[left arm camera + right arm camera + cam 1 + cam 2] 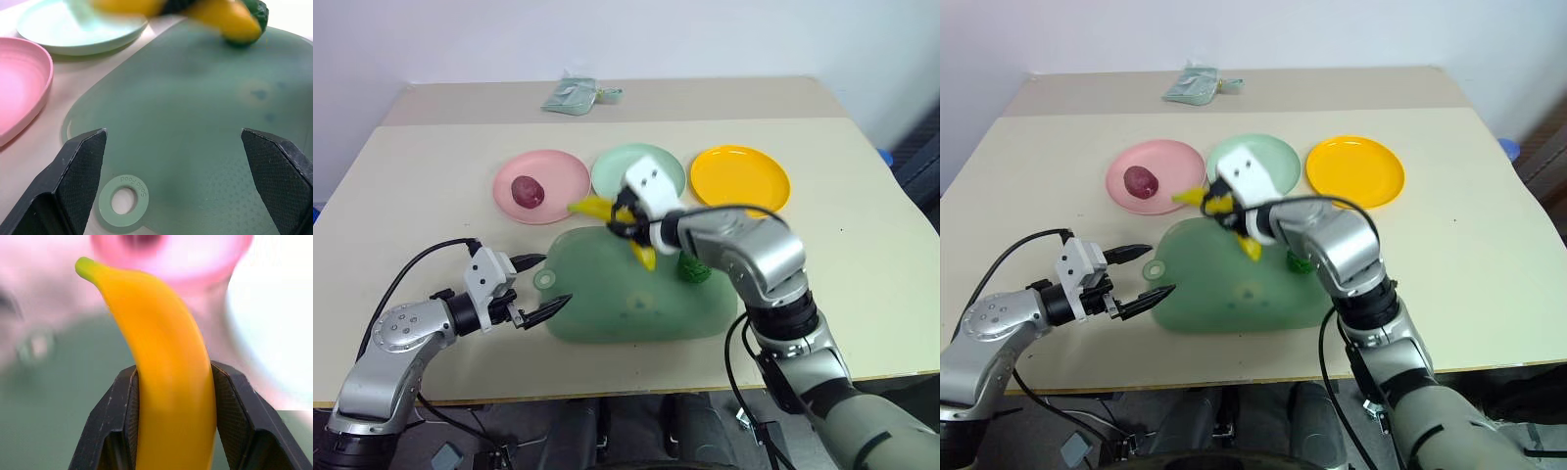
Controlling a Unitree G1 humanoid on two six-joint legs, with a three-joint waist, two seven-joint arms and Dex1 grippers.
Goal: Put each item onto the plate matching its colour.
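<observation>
My right gripper is shut on the curved yellow banana, held a little above the far edge of the green cutting board. In the right wrist view the banana is pinched between both black fingers. The bumpy green vegetable lies on the board, partly behind my right arm. A dark red fruit sits on the pink plate. The mint green plate and the yellow plate stand to its right. My left gripper is open at the board's left end, holding nothing.
A small green packet lies at the far edge of the table. The beige table has bare room on the right and left sides. Its front edge runs just below the cutting board.
</observation>
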